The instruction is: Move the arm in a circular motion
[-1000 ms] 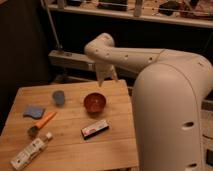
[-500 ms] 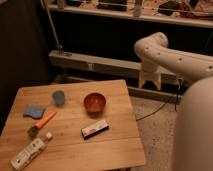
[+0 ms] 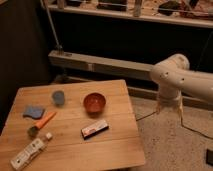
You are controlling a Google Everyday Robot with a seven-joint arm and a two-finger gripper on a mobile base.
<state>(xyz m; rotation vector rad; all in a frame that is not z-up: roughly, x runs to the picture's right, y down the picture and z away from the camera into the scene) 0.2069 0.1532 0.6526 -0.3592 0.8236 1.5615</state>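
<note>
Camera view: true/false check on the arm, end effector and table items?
1. The arm is off to the right of the table. True.
2. The blue cup stands left of the bowl in the view. True.
3. The end effector rests in the bowl. False: it hangs over the floor beside the table.
4. The white bottle stands upright. False: it lies on its side.
5. The snack bar lies on the floor. False: it is on the table.
</note>
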